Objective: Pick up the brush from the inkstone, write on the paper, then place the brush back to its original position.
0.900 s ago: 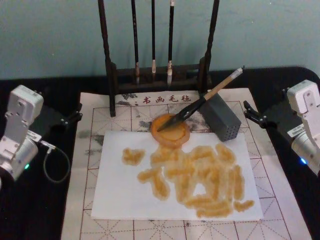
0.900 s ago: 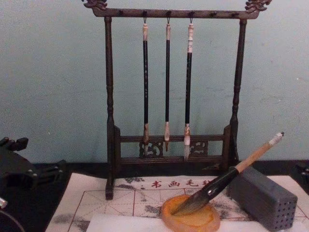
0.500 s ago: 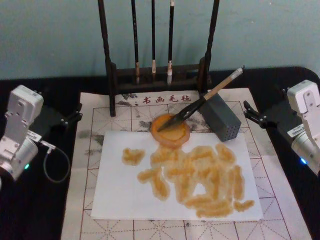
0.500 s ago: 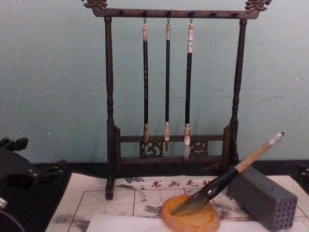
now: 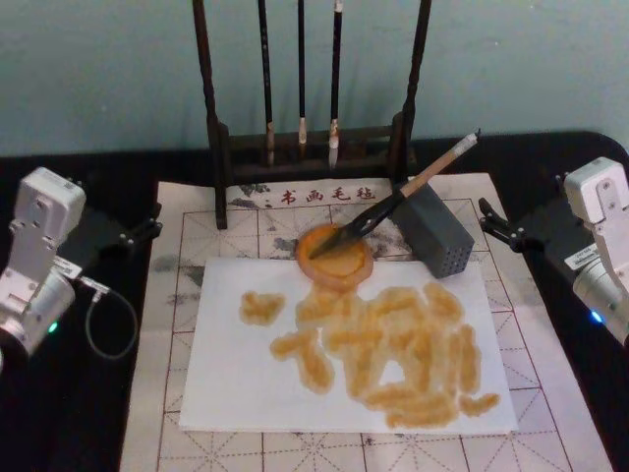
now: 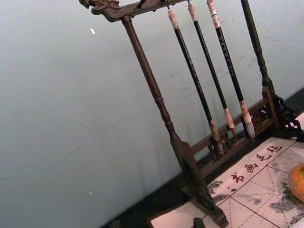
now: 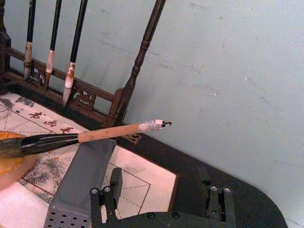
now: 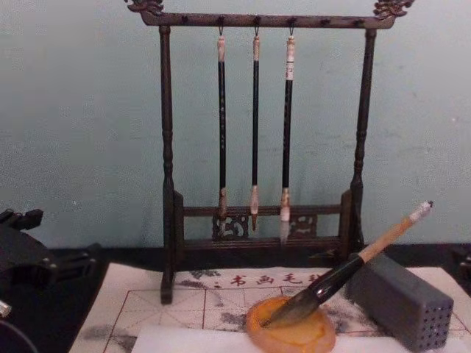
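Head view looks steeply down on the worktop (image 5: 108, 167); chest view faces the brush rack (image 8: 166, 147) low and close. Both wrist views angle toward that same rack.

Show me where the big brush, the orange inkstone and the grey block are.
brush (image 5: 432, 169): head view, on the tan wooden handle.
inkstone (image 5: 334, 280): head view, on its near rim.
grey block (image 5: 432, 228): head view, on its top face.
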